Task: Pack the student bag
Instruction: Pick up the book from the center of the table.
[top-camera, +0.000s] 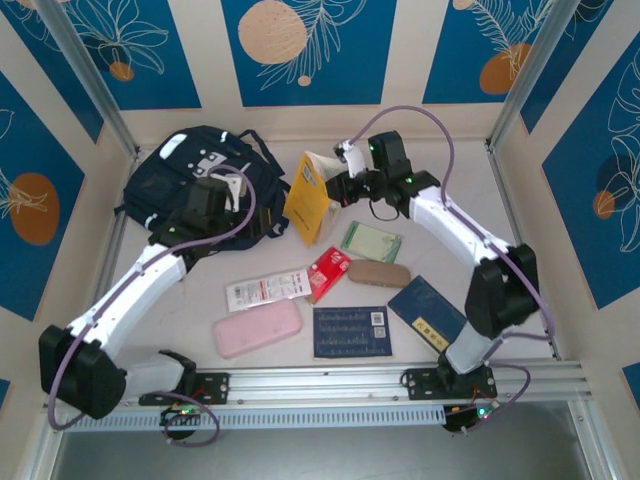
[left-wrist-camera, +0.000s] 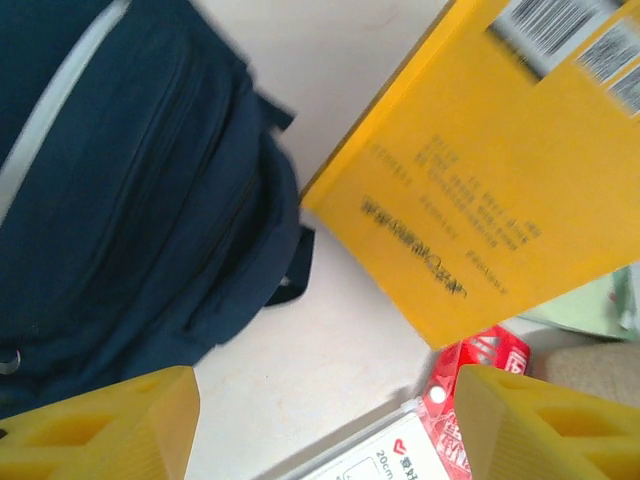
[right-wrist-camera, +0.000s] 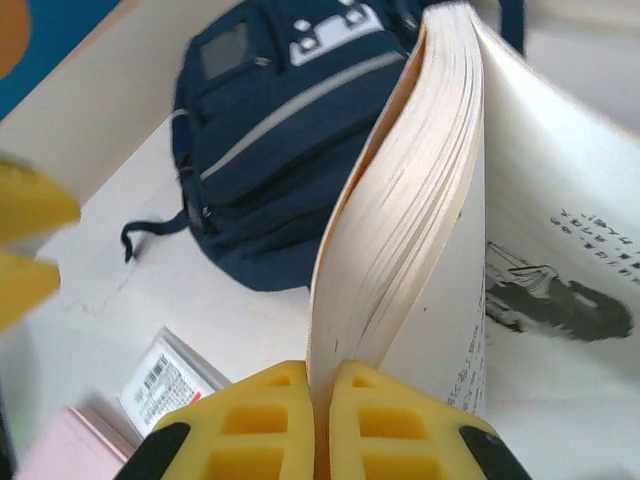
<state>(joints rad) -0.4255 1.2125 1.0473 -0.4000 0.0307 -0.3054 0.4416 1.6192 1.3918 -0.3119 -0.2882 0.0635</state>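
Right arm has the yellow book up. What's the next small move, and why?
Probably swing the open left gripper onto the book to take it from the right: the left gripper is nearer the student bag, while the right gripper is clamped on the yellow book.

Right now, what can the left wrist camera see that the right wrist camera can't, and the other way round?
Left wrist camera: the book from its yellow, barcoded cover side, plus a red packet. Right wrist camera: the book's page edges and a drawing, a pink case, and the right gripper shut on the book. Both: the book, the student bag, the white packet and the table.
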